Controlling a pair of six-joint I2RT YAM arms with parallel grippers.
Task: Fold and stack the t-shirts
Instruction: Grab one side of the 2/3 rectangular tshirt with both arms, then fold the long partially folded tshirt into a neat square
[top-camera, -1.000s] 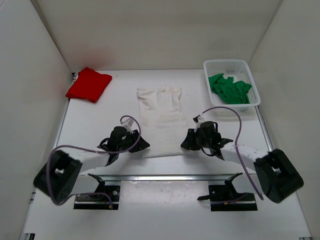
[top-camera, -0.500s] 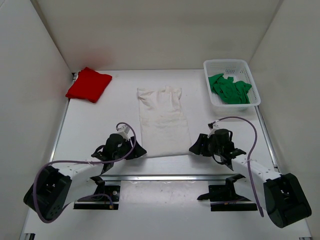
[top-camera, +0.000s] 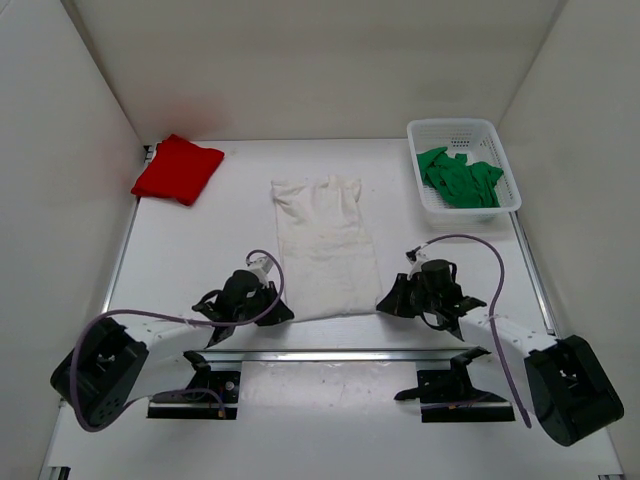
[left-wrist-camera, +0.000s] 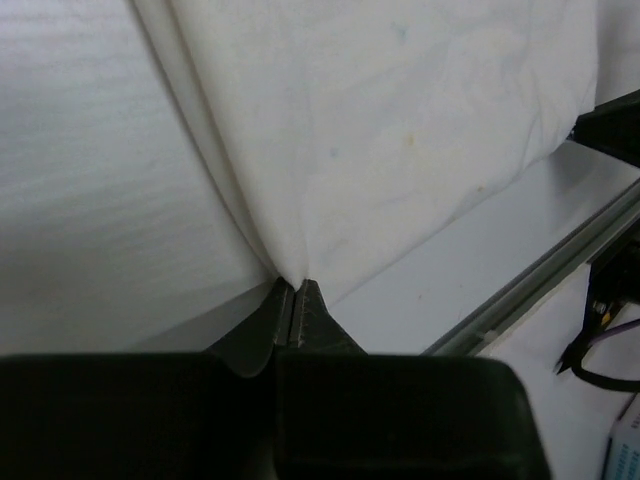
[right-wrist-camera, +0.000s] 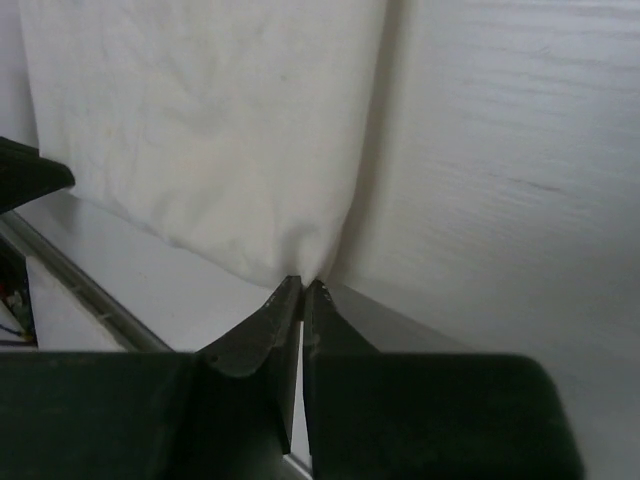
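The off-white t-shirt (top-camera: 325, 245) lies flat, folded into a long strip, in the middle of the table. My left gripper (top-camera: 284, 314) is shut on its near left corner, and in the left wrist view the cloth (left-wrist-camera: 400, 120) is pinched between the closed tips (left-wrist-camera: 297, 284). My right gripper (top-camera: 381, 304) is shut on the near right corner, with the cloth (right-wrist-camera: 200, 130) puckered at its tips (right-wrist-camera: 304, 283). The red t-shirt (top-camera: 178, 168) lies folded at the far left. The green t-shirt (top-camera: 460, 177) is crumpled in the basket.
A white mesh basket (top-camera: 455, 128) stands at the far right corner. A metal rail (top-camera: 330, 354) runs along the near table edge just behind both grippers. White walls enclose the table on three sides.
Both grippers went from open to shut on the near corners of the off-white t-shirt. The left gripper shifted toward the near table edge, and the shirt's near edge is slightly drawn in.
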